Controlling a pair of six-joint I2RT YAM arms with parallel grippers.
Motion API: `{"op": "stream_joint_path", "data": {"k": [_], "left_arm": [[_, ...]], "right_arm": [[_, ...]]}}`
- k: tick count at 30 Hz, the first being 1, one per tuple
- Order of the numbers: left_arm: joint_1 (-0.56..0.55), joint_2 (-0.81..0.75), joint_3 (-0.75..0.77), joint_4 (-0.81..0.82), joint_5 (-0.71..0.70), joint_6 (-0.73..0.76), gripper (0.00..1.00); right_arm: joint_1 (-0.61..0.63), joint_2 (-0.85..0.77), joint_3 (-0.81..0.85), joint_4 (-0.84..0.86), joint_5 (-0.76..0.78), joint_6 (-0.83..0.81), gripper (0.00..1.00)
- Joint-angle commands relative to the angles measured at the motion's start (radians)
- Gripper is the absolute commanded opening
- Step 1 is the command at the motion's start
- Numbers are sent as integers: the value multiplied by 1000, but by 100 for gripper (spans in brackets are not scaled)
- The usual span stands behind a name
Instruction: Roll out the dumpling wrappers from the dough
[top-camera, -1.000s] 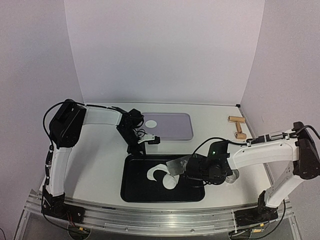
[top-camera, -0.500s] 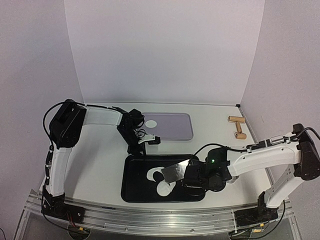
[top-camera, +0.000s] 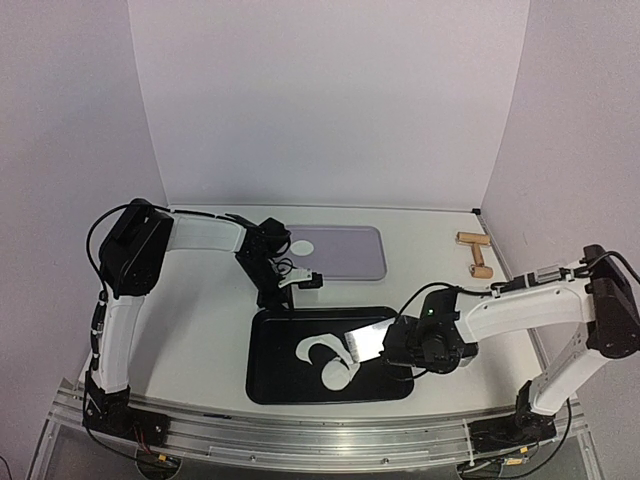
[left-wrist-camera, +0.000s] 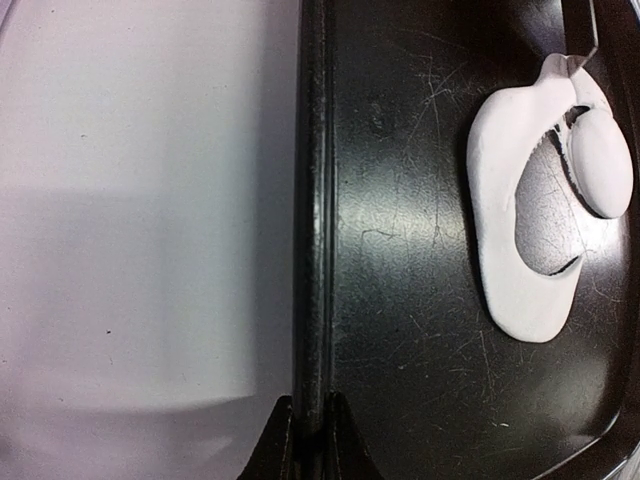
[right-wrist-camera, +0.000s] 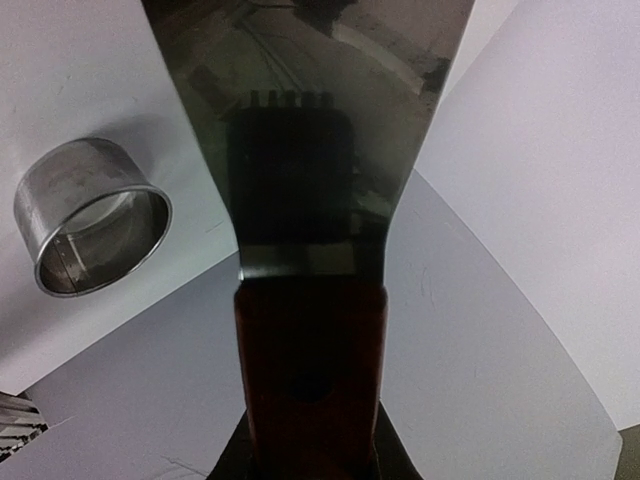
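Clamps black tray's (left-wrist-camera: 312, 200) rim in clenched left pincer (left-wrist-camera: 308, 440). Grasps wooden-handled scraper (right-wrist-camera: 300, 120) in right pincer (right-wrist-camera: 310, 440), blade aimed at crescent dough (left-wrist-camera: 500, 200) just past its tip. Runs lengthwise parallel to clamped rim, hollow cradling one round wrapper (left-wrist-camera: 598, 165). Rests on pale bench (top-camera: 200, 330), metal ring (right-wrist-camera: 92, 215) beside right pincer, white walls (top-camera: 330, 100) around.

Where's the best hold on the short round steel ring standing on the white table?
Probably its thin wall: the short round steel ring stands on end, mouth open upward, so come from above, one jaw inside, one outside, pinching the rim.
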Motion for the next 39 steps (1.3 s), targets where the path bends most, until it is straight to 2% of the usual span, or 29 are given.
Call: {"op": "stream_joint_path", "data": {"k": [1, 8, 14, 18, 22, 28, 39], "left_arm": [[1, -34, -22, 77, -106, 17, 0], [1, -45, -40, 89, -103, 20, 0], [0, -45, -41, 89, -90, 18, 0], [1, -45, -39, 92, -84, 10, 0], [0, -46, -38, 94, -79, 6, 0], [0, -45, -42, 90, -80, 9, 0], [1, -39, -35, 90, -73, 5, 0]], "right_arm": [[-61, 36, 14, -101, 60, -15, 0], [-81, 51, 53, -100, 76, -15, 0], [-80, -16, 205, -99, 104, -24, 0], [-36, -53, 258, -99, 54, -61, 0], [16, -36, 191, -97, 5, -67, 0], [22, 36, 163, -89, -32, -9, 0], [22, 62, 113, -87, -47, 40, 0]]}}
